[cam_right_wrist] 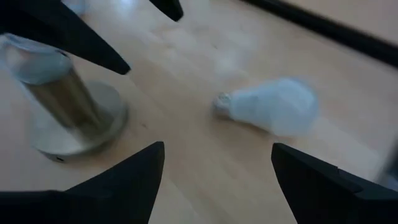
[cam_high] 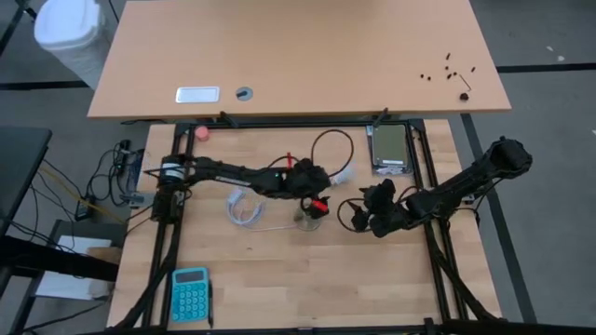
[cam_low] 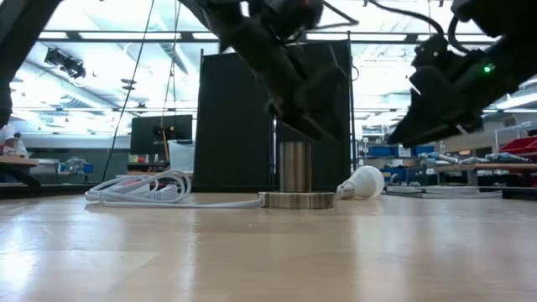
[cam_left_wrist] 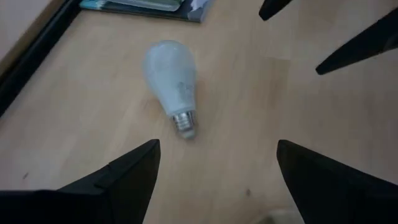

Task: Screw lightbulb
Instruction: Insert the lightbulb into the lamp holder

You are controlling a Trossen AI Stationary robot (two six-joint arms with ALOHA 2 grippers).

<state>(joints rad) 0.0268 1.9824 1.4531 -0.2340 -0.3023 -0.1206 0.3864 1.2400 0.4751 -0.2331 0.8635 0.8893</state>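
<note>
The lightbulb (cam_left_wrist: 170, 68) lies on its side just beside the socket (cam_right_wrist: 65, 102), ungripped, likely awaiting pickup; the left gripper (cam_left_wrist: 217, 171) and right gripper (cam_right_wrist: 217, 174) (both with fingers spread, empty) hover near the socket, 2 arms flanking the bulb

This is a robotics lab or workshop. A wooden worktable (cam_high: 279, 279) sits inside a black frame on a grey floor, with cables (cam_high: 112, 186) trailing off its left edge and a second desk (cam_high: 298, 56) butted against its far edge. The low view looks past the table into a large open hall with ceiling strip lights (cam_low: 101, 33), a monitor (cam_low: 161, 134), and shelves of blue and red storage bins (cam_low: 503, 149).
</note>
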